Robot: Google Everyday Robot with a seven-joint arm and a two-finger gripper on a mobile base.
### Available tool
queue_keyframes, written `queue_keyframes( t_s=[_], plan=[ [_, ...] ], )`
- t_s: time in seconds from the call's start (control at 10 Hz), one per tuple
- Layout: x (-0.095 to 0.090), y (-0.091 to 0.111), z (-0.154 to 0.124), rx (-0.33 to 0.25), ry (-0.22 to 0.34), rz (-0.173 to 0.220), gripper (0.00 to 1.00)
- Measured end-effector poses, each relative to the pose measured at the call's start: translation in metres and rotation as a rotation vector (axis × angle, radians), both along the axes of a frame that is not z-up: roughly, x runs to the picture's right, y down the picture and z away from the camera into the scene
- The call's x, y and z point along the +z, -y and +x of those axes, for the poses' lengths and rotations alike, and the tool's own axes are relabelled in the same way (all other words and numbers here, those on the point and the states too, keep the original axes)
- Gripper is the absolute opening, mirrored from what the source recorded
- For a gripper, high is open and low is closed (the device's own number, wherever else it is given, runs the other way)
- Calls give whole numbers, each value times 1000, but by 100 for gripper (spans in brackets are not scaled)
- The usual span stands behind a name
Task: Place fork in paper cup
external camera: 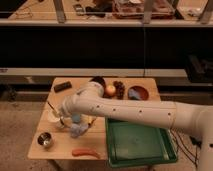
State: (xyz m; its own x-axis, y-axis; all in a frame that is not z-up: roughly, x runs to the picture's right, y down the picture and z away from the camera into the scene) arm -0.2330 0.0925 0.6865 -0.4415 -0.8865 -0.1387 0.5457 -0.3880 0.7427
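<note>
The white paper cup (53,116) stands on the left part of the wooden table (65,150). A slim dark grey fork (51,106) slants up and to the left from the cup's far rim; I cannot tell whether its lower end is inside the cup or behind it. My gripper (63,120) is at the end of the white arm (130,112), well above the table and near the cup's right side. The arm hides part of the cup.
A blue-grey cup (76,130) lies just right of the gripper, with a pale yellow utensil (92,121) beside it. A steel cup (45,140) and an orange sausage-shaped thing (85,152) are near the front edge. A green tray (137,145) fills the front right. A black block (62,86), fruit (110,90) and a red bowl (138,93) are at the back.
</note>
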Motion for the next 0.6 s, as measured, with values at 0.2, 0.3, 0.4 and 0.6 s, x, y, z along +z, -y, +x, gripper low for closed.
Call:
queue_keyframes(
  t_s=[0.2, 0.3, 0.4, 0.6],
  plan=[
    [1, 5, -5, 13, 27, -22, 0],
    [0, 7, -11, 12, 39, -34, 0],
    [-1, 10, -14, 14, 47, -37, 0],
    [-4, 15, -20, 29, 76, -30, 0]
  ],
)
